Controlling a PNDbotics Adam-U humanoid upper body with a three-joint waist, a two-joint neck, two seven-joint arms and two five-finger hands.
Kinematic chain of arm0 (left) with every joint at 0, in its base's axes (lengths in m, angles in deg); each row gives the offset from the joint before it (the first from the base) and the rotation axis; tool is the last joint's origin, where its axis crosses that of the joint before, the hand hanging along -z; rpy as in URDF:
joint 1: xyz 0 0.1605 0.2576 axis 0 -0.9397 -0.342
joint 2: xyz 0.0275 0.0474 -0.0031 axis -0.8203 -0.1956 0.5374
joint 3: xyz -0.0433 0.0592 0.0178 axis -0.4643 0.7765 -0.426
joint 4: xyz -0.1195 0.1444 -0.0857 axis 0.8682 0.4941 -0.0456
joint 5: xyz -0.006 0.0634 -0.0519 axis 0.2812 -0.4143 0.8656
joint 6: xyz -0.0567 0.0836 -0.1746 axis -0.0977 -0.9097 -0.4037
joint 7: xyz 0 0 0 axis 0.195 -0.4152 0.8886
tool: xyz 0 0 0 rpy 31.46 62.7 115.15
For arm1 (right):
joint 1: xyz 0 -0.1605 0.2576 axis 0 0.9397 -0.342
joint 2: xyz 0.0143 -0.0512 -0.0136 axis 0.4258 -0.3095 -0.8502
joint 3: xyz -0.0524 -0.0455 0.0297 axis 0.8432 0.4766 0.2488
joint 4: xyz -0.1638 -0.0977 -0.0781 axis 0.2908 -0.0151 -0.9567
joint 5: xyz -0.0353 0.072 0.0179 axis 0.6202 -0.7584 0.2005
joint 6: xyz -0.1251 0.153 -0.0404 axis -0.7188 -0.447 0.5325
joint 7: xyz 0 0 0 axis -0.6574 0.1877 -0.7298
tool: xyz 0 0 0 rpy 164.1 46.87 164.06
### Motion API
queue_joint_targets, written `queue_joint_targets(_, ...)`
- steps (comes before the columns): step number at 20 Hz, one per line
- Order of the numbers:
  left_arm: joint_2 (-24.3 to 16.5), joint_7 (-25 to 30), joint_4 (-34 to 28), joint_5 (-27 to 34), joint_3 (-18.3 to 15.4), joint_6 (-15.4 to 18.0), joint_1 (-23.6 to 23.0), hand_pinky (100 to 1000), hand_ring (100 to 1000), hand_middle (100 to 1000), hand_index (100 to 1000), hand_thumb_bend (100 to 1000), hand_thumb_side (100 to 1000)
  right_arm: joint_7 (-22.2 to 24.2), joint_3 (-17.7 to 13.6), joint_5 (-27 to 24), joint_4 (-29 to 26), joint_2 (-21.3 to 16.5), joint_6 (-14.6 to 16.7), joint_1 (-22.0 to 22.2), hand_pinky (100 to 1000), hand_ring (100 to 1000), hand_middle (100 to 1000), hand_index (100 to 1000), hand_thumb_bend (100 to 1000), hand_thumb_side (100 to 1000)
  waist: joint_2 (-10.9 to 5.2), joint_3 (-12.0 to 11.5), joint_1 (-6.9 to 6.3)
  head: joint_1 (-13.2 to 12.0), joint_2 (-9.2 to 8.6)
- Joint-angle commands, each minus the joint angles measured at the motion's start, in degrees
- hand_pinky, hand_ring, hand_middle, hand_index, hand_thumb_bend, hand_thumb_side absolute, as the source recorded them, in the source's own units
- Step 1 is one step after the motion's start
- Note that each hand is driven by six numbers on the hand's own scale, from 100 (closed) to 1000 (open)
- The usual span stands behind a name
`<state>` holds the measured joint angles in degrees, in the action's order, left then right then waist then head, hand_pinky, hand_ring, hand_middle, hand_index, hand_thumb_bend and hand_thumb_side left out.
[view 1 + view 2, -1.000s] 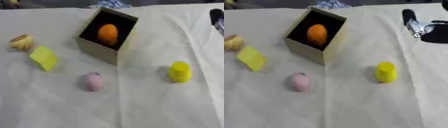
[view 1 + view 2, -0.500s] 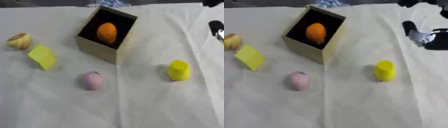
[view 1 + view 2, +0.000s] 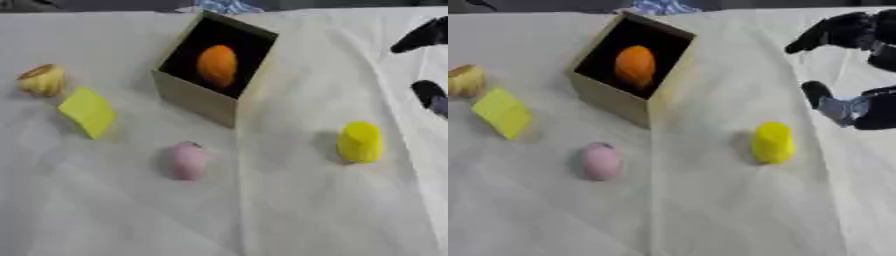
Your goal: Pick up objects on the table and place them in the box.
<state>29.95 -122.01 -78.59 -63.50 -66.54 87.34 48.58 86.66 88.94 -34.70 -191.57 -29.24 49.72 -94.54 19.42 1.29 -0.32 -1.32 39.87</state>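
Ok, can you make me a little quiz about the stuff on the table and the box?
1. What colour is the thing inside the box?
2. True or false: the pink object lies inside the box.
3. Which is nearest the right hand: A the yellow cylinder, B the yellow block, C the tan object?

Key: 1 orange. 2 false. 3 A.

I see the box (image 3: pixel 203 102) standing at the far middle of the desk (image 3: pixel 262 215), a round fruit (image 3: pixel 217 66) inside it. Left of it lie a block (image 3: pixel 87 112) and, farther back, a small lump (image 3: pixel 40 80). An egg-shaped thing (image 3: pixel 187 160) lies before the box; a cylinder (image 3: pixel 360 142) stands right of it, with my right hand (image 3: pixel 852 107) beyond that.
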Motion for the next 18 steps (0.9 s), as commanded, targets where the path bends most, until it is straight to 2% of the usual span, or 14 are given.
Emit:
queue_joint_targets(1, -1.9, 0.1, -1.0, 0.0, 0.0, 0.0, 0.5, 766, 671, 667, 804, 394, 570, 2.7, 1.1, -0.3, -0.8, -3.0, -0.6, -0.5, 907, 855, 820, 893, 100, 689, -0.87, -0.2, 0.07, 0.4, 0.31)
queue_joint_targets(4, -1.9, 0.4, -1.0, 0.1, 0.2, 0.0, 0.7, 766, 671, 667, 804, 393, 571, 5.1, 3.5, -0.2, -0.8, -3.4, -1.9, -1.2, 906, 859, 822, 894, 100, 738, -0.87, -0.5, 0.11, 0.8, -0.15)
queue_joint_targets(8, -1.7, 0.6, -0.9, 0.2, 0.4, 0.1, 0.8, 766, 671, 667, 804, 393, 570, 7.8, 6.4, 0.7, -0.8, -2.2, -4.6, -3.8, 905, 864, 825, 896, 100, 744, -0.99, -0.9, 0.10, 1.4, -0.78)
queue_joint_targets(14, -1.6, 0.6, -0.9, 0.4, 0.4, 0.1, 0.9, 767, 671, 666, 803, 390, 572, 9.3, 8.8, 2.6, -0.2, -0.5, -7.8, -6.0, 908, 876, 837, 909, 100, 746, -0.85, -1.3, 0.02, 1.6, -1.24)
queue_joint_targets(18, -1.5, 0.7, -0.8, 0.7, 0.5, 0.2, 0.9, 767, 670, 666, 803, 388, 574, 9.9, 10.3, 5.2, 2.4, 1.5, -7.8, -7.8, 912, 892, 847, 921, 100, 660, -0.51, -1.6, -0.20, 1.7, -1.38)
